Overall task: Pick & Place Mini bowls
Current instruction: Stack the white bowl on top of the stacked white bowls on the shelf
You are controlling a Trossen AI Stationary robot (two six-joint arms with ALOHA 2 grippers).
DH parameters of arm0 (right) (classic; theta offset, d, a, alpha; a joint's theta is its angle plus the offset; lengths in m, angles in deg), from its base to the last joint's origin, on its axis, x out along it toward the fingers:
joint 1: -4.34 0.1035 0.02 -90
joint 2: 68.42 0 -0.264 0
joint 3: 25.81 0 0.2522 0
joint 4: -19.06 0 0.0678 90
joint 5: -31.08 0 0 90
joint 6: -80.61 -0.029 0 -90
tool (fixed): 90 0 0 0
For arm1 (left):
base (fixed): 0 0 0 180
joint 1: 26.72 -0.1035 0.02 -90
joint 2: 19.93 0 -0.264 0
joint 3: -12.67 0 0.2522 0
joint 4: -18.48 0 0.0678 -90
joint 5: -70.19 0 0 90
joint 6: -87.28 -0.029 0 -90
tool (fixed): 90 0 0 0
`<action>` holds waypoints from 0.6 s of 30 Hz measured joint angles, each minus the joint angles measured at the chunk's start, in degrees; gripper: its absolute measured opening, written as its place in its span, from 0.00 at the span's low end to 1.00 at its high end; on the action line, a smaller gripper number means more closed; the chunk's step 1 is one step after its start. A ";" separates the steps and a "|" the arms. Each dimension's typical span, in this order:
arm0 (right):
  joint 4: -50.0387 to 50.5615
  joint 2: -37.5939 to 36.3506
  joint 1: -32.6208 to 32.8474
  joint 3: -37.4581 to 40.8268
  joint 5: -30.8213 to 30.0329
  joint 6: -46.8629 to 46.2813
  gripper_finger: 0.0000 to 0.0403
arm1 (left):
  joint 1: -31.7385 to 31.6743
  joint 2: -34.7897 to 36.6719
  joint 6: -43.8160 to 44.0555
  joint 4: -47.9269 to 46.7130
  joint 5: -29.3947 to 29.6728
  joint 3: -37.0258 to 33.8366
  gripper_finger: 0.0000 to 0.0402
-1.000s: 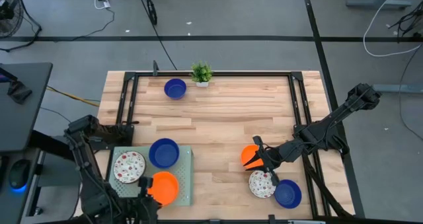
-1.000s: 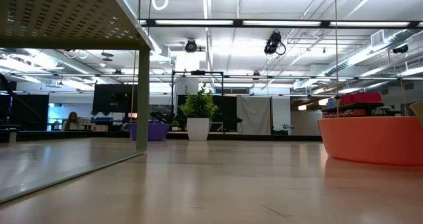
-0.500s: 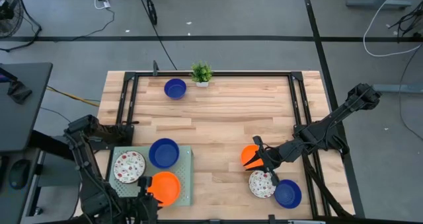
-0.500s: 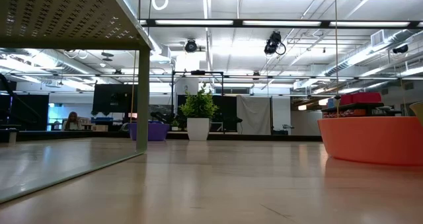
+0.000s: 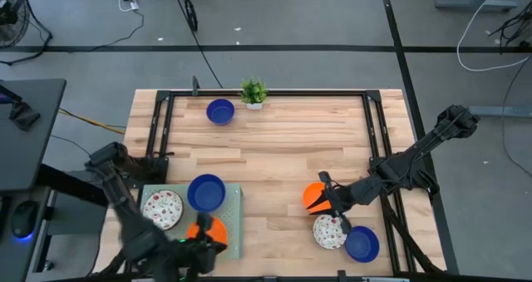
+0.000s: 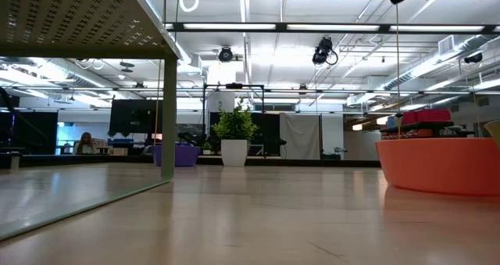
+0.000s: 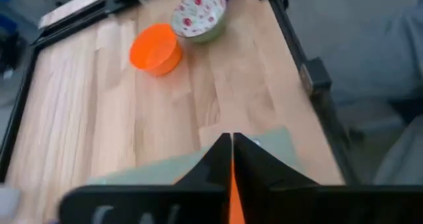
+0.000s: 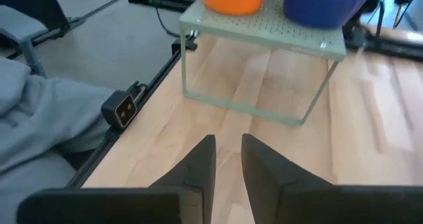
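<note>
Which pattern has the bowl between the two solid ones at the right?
White with red speckles, clearest in the high view.

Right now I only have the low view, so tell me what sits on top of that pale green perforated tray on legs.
Observer: Three mini bowls sit on the pale green perforated tray: a white red-speckled bowl, a dark blue bowl and an orange bowl.
Operator: Report the left gripper.
Observer: The left gripper is over the tray, closed and empty.
Operator: Now the right gripper.
Observer: The right gripper hangs open and empty beside a second orange bowl on the bare wood.
</note>
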 joint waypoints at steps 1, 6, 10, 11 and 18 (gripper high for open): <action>1.25 0.00 0.25 -0.30 -0.01 -0.82 0.19 | -1.51 -0.01 -3.43 1.98 -1.54 -0.87 0.02; 8.96 -0.02 2.89 -2.46 -0.05 -8.16 0.18 | -12.28 0.37 -20.29 15.47 -14.70 -5.16 0.03; 11.78 -0.02 7.77 -2.56 0.19 -15.27 0.14 | -23.10 0.23 -30.79 25.83 -29.49 -8.78 0.01; 12.80 -0.02 9.20 -2.58 0.25 -17.47 0.12 | -25.74 0.24 -32.92 28.75 -32.89 -9.57 0.01; 13.49 1.70 18.44 -2.58 -2.67 -24.13 0.05 | -40.36 0.24 -41.56 47.10 -45.68 -13.73 0.03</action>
